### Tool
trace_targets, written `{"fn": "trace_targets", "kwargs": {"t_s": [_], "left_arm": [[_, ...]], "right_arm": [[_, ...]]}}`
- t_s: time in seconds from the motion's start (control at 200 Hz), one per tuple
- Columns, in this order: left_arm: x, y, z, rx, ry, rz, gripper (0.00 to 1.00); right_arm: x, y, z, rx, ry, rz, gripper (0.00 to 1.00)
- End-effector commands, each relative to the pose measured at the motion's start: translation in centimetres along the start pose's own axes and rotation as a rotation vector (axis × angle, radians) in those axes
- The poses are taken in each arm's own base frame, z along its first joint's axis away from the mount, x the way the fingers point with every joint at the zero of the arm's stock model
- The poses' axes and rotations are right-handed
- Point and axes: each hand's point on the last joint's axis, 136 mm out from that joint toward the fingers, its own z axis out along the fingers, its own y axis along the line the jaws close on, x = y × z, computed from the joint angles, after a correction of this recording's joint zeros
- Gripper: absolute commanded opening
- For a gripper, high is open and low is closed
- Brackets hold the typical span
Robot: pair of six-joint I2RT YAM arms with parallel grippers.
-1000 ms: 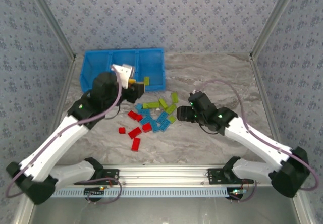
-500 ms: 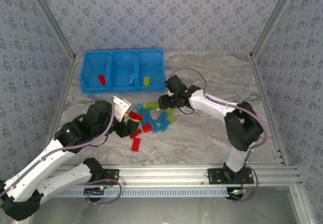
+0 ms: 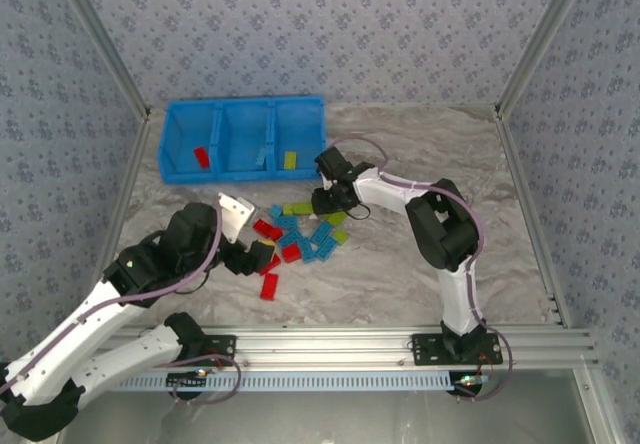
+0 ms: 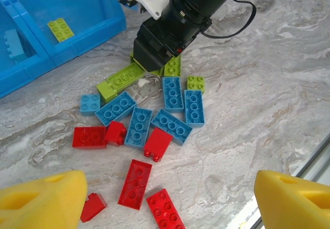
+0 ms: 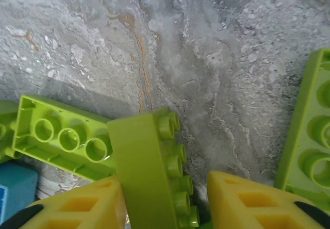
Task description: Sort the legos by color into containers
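- Blue three-bin tray (image 3: 300,104), far left on the marble table (image 3: 420,274): one red, one light blue and one yellow-green brick in separate bins.
- Loose legos (image 3: 300,236): mostly unsorted, heaped just in front of the tray.
- Left gripper (image 3: 257,255): back from the tray to the red bricks (image 4: 135,183), pads spread wide, empty; drop-off judged complete.
- Right gripper (image 3: 327,205): moved in to the heap's far edge, pads narrowing about a tilted yellow-green brick (image 5: 149,167); firm clamp not discernible.

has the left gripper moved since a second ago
Yes. The left gripper has come toward the near edge, away from the blue bins, now by the red bricks.
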Motion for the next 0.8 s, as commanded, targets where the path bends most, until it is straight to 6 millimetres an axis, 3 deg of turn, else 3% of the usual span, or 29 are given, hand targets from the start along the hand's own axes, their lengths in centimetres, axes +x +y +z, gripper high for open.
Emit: {"fn": "trace_targets", "kwargs": {"t_s": [0.0,0.095,0.17,0.305,0.415,0.58,0.8], "left_arm": [[0.2,0.8,-0.4,-0.042,0.0,-0.001,0.85],[0.1,1.0,-0.6,-0.049,-0.012,-0.009,0.85],[0.0,1.1,-0.9,-0.055,-0.027,-0.015,0.85],[-0.1,1.9,-1.3,-0.09,-0.055,-0.034,0.86],[-0.2,2.7,-1.6,-0.122,-0.073,-0.062,0.88],[-0.3,4.0,-1.8,-0.185,-0.084,-0.091,0.95],[-1.2,5.0,-2.4,-0.236,-0.127,-0.138,0.99]], "right_arm": [[-0.5,0.2,-0.4,0.006,0.002,-0.009,0.35],[-1.2,0.0,-2.3,0.047,-0.039,-0.015,0.29],[-2.3,0.5,-5.2,0.092,-0.115,-0.034,0.24],[-4.6,3.3,-11.2,0.137,-0.3,-0.12,0.22],[-6.8,5.8,-13.4,0.123,-0.433,-0.142,0.22],[-11.5,6.4,-11.7,0.183,-0.498,-0.122,0.22],[-15.9,5.7,-6.1,0.205,-0.494,-0.092,0.24]]}}
